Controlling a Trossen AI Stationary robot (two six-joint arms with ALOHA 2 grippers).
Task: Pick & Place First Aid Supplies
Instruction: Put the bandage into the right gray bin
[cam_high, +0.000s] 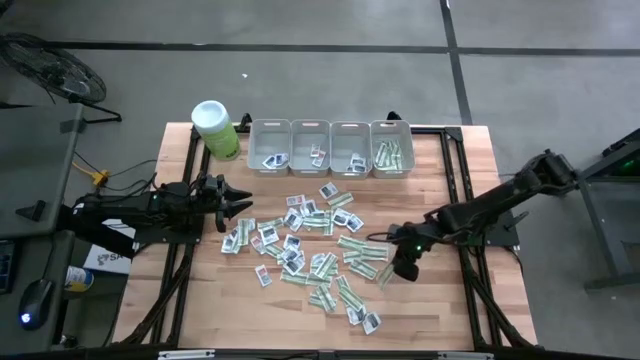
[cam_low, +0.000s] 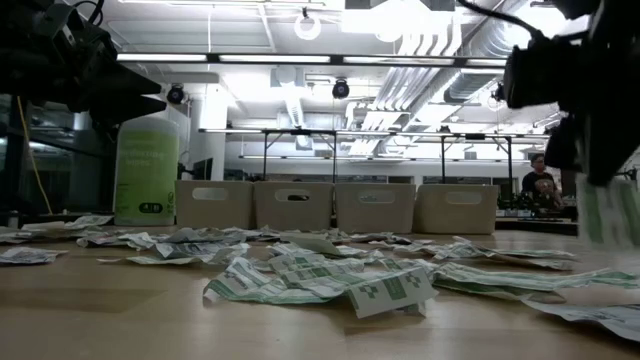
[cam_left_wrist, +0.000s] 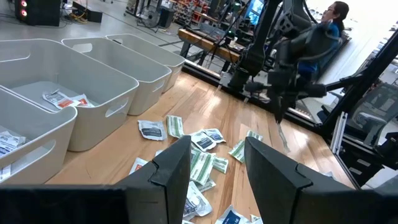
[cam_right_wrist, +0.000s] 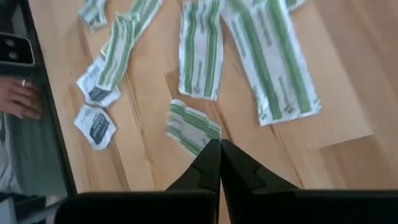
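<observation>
1. Dark fingers of the right tool (cam_right_wrist: 219, 149) are pressed together, pinching the edge of a green-and-white strip (cam_right_wrist: 191, 127); in the high view this tool (cam_high: 392, 272) sits at the right edge of the packet spread, and in the low view the strip (cam_low: 603, 212) hangs from it, clear of the desk.
2. Just beyond the held strip, longer green-striped strips (cam_right_wrist: 272, 59) lie flat on the wood, with small white square packets (cam_right_wrist: 94, 124) near them.
3. The left tool (cam_high: 238, 205) has its fingers (cam_left_wrist: 166, 171) spread, holding nothing, and hovers at the left edge of the spread, above the desk.
4. The packets (cam_high: 310, 255) lie scattered over the middle of the wooden desk (cam_high: 450, 310), many overlapping, between the two tools.
5. Four grey bins (cam_high: 330, 147) stand in a row along the far edge of the desk, touching side by side. Each holds a few packets; the rightmost bin (cam_high: 392, 148) holds green strips, the others white squares.
6. A lime-green canister (cam_high: 216, 130) with a white lid stands upright just left of the bins.
7. The left wrist view shows the bins (cam_left_wrist: 93, 81) beside loose packets (cam_left_wrist: 202, 146) and the right arm (cam_left_wrist: 292, 50) farther off.
8. A person (cam_left_wrist: 333, 18) shows in the room behind, and a hand (cam_right_wrist: 20, 98) beside the desk's edge in the right wrist view.
</observation>
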